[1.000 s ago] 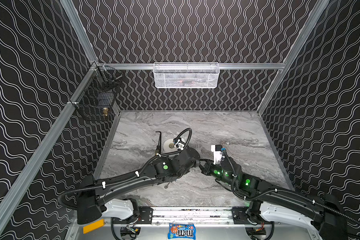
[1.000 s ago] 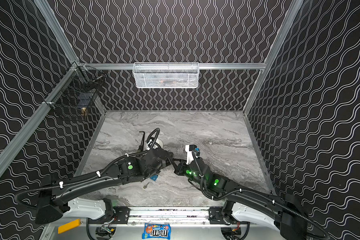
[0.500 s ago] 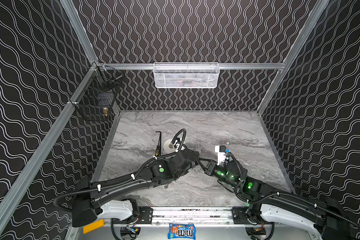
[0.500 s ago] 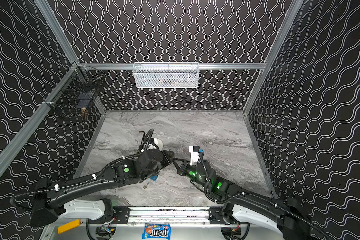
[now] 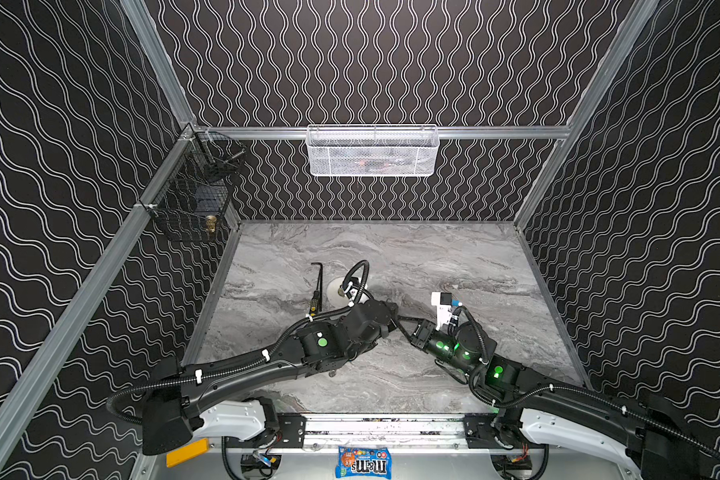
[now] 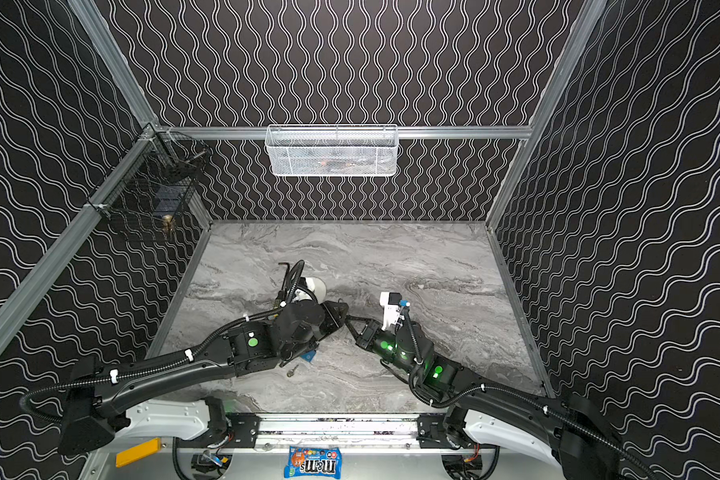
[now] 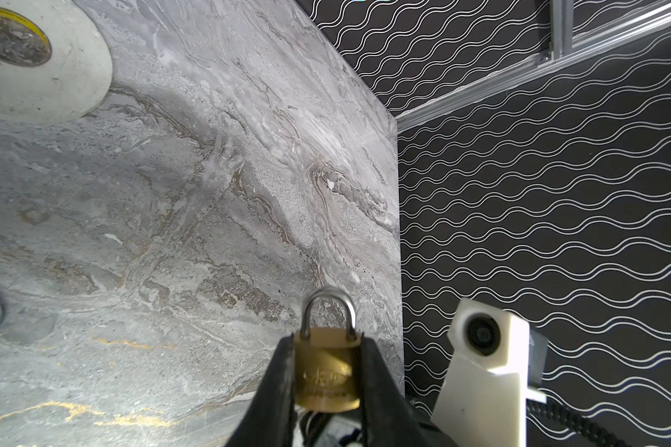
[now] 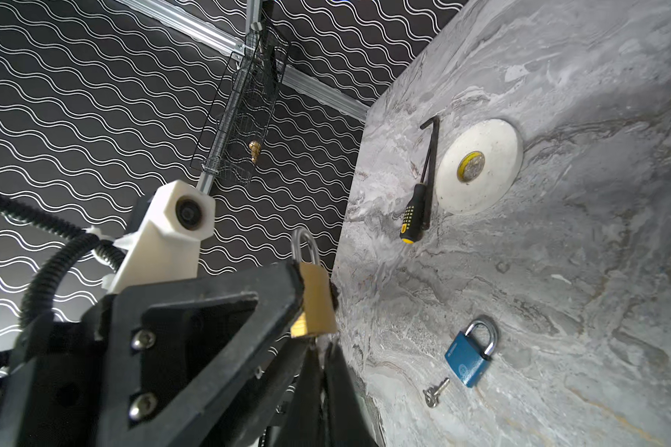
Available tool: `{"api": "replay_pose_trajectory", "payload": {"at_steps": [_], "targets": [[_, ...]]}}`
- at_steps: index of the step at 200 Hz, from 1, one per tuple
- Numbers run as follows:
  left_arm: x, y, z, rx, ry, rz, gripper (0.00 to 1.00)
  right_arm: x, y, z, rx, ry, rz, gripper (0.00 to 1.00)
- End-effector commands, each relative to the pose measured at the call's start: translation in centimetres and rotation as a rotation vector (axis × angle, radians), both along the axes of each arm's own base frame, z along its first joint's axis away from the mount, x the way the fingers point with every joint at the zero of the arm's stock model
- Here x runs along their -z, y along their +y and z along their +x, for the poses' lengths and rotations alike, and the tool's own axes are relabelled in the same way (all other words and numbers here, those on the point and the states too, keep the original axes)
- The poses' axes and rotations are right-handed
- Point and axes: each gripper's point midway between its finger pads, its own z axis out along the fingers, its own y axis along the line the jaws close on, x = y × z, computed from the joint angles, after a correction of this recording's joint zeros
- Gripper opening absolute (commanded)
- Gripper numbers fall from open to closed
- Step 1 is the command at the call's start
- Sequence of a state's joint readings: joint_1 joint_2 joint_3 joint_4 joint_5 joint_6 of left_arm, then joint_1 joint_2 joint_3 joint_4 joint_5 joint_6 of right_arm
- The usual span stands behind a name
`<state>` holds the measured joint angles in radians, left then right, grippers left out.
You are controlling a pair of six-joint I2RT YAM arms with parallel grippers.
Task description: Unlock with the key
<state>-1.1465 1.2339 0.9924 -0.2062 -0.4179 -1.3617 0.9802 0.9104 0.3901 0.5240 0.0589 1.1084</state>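
With the left pincer (image 7: 325, 348) gripping the brass padlock (image 7: 326, 373) at lower centre of the left wrist view, the closed right pincer (image 8: 321, 360) just beneath it, its key hidden, should twist gently and squarely while the left braces.

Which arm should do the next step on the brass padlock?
Right. Left gripper is busy clamping the brass padlock; right gripper, shut, sits at its underside, though what it grips is hidden.
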Motion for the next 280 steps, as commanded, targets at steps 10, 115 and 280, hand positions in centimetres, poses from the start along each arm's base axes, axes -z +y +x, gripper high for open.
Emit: {"api": "replay_pose_trajectory", "payload": {"at_steps": [10,115,280], "targets": [[-1.4,-2.8,-1.8,0.110,0.054,-0.159,0.00,-5.0,0.1,-0.8,-0.059,-0.073,0.210,0.00],[-1.6,0.4,-0.2,0.014,-0.042,0.043,0.00,-2.5,0.0,-0.3,-0.045,-0.134,-0.071,0.13],[-1.0,4.0,0.1,0.365,-0.599,0.566,0.00,-2.9,-2.1,-2.4,-0.201,-0.128,-0.524,0.78]]}}
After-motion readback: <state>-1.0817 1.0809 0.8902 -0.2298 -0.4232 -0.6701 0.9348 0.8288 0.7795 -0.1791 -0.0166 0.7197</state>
